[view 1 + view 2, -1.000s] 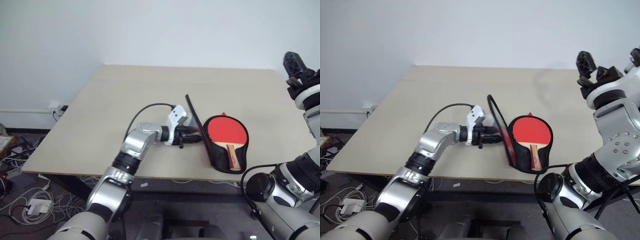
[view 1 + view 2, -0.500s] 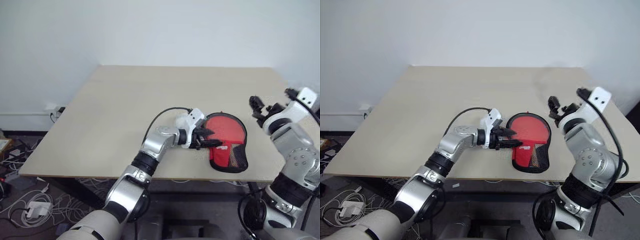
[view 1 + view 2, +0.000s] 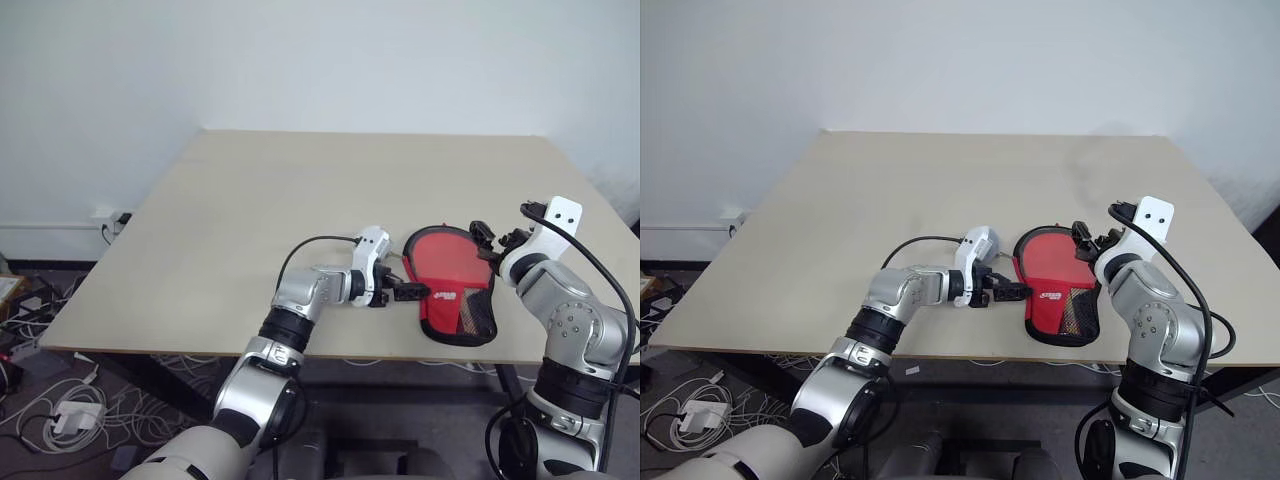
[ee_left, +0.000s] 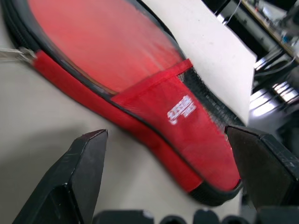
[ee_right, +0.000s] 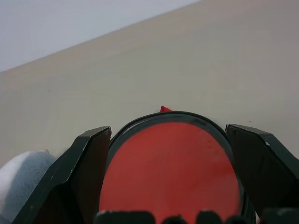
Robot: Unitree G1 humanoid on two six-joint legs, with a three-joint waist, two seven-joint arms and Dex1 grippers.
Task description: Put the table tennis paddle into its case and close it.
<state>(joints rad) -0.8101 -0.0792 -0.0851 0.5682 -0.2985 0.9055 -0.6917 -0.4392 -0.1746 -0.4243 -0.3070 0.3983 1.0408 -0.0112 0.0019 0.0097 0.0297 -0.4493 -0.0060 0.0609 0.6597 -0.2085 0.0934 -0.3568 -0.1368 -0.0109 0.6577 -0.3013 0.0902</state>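
the case (image 3: 452, 284) is lying flap-down near the table's (image 3: 250, 220) front edge, presumably hiding the paddle, while the left gripper (image 3: 404, 292) and right gripper (image 3: 487, 243) are flanking it spread and empty — closing is underway, and zipping the rim comes next.

The red case (image 3: 1060, 295) lies flap-down near the front edge of the tabletop (image 3: 890, 190). The left gripper (image 3: 1012, 291) is beside it, the right gripper (image 3: 1087, 240) over its far side, both with jaws spread.
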